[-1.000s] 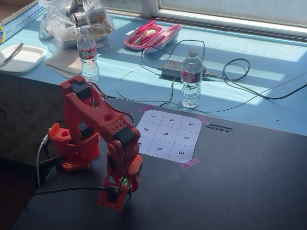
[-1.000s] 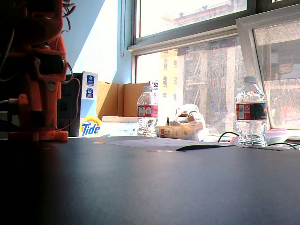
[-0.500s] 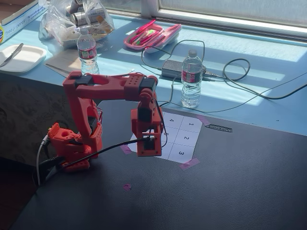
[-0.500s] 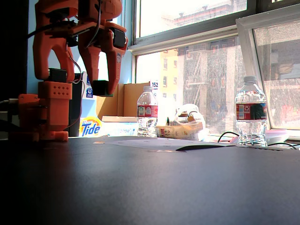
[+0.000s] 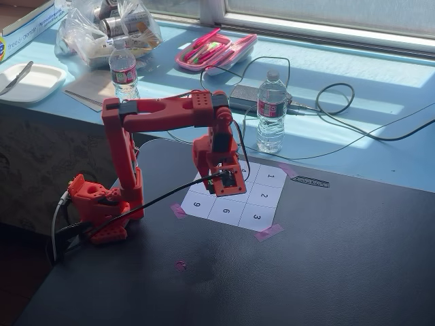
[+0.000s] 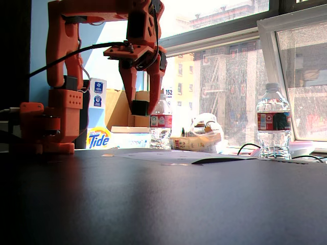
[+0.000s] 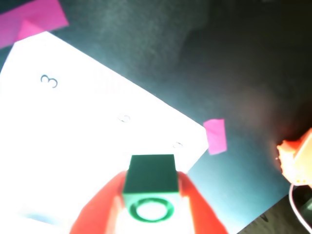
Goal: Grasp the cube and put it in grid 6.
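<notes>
My red gripper [image 7: 150,187] is shut on a dark green cube [image 7: 150,180] with a round hole in its near face, one red finger [image 7: 105,204] on each side. In a fixed view the gripper [image 6: 139,108] hangs well above the table with the cube [image 6: 139,107] dark between its fingertips. In the other fixed view the gripper [image 5: 228,182] points down over the middle of the white numbered grid sheet [image 5: 262,197], hiding the cube. The wrist view shows the sheet [image 7: 73,141] below, washed out, with the numeral 3 [image 7: 48,81] readable.
Pink tape pieces [image 5: 268,232] hold the sheet's corners on the black table. A water bottle [image 5: 270,112] stands behind the grid, another bottle [image 5: 124,70] left of it. Cables [image 5: 340,115], a pink case [image 5: 216,51] and bags lie on the blue surface beyond.
</notes>
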You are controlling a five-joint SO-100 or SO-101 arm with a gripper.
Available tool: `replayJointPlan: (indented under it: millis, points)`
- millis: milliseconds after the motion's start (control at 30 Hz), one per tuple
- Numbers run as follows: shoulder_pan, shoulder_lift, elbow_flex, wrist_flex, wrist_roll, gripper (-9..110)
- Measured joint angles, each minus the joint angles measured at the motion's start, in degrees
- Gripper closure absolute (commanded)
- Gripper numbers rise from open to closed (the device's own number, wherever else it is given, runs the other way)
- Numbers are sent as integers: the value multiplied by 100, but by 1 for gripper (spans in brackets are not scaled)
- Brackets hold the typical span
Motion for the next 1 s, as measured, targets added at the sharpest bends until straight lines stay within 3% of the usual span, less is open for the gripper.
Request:
replayJointPlan:
  millis: [600,1000]
  points:
    - [483,-896,0,-1063,-167,102]
    - [-88,-1582,-88,-1380,-70,102]
